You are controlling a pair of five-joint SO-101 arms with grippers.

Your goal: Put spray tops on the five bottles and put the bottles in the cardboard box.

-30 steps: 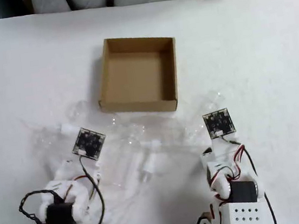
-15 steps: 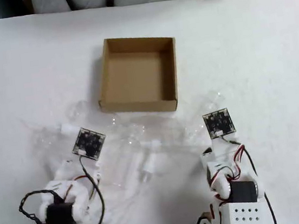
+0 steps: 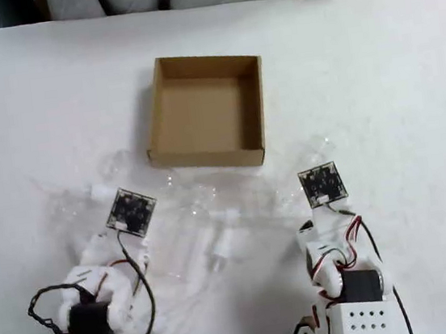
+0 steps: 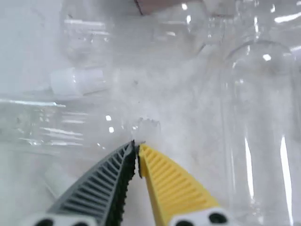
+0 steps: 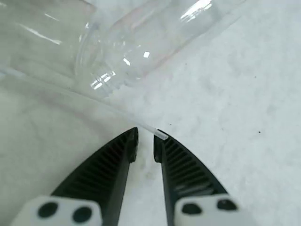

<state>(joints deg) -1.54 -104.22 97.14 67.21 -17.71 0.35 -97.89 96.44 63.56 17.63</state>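
Short of the box (image 3: pixel 206 158), both arms have shifted slightly; left gripper (image 4: pixel 137 147) closed, empty; right gripper (image 5: pixel 145 137) narrowly parted beside a tube (image 5: pixel 94 106); bottles (image 4: pixel 256 132) lie unboxed.

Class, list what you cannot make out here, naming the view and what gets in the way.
- High view: how many bottles lie by the cardboard box; clear plastic blurs into the table, arms cover some.
- Left wrist view: whether the big bottle has a top; the edge cuts it off.
- Right wrist view: where the thin tube leads; the edge cuts it off.
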